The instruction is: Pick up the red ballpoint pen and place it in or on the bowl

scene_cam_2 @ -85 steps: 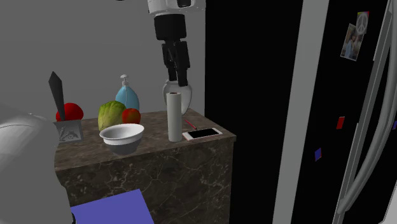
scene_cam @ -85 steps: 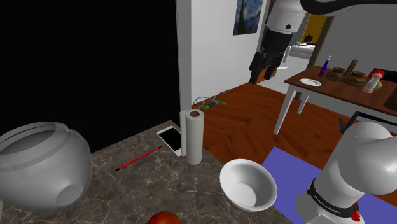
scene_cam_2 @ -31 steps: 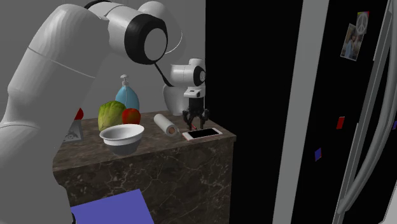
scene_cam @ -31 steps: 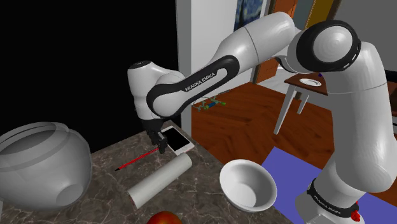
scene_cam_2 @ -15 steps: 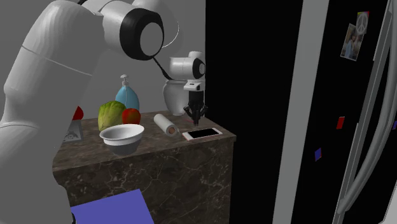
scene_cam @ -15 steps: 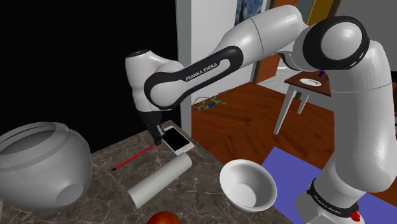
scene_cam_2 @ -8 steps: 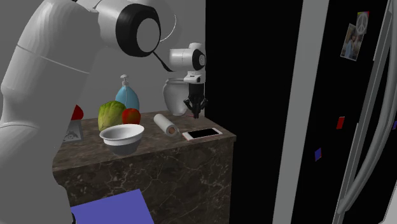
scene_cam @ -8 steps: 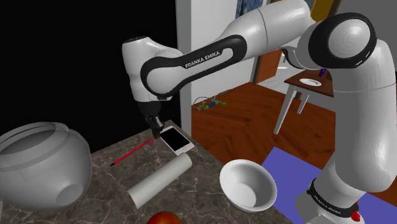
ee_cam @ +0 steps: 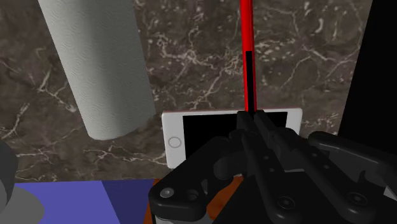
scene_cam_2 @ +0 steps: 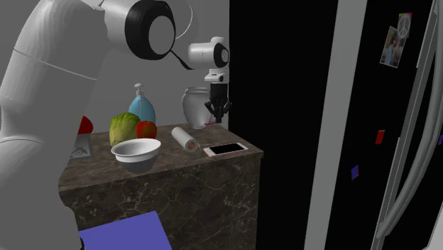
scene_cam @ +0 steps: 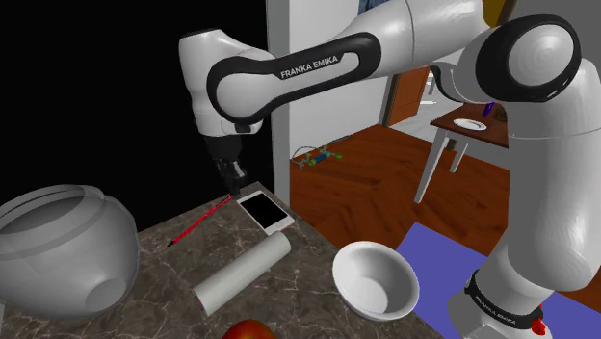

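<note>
Pen's caught! The hand is pinching one end of the red pen, which slants down over the surface, beside the phone. Grasp looks done. Left to do: the carry past the fallen paper roll to the white bowl by the near edge.

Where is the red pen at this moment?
In the shoulder view, the slim red pen hangs slanted from the shut black pincer, just left of the white smartphone on the dark marble counter.
</note>
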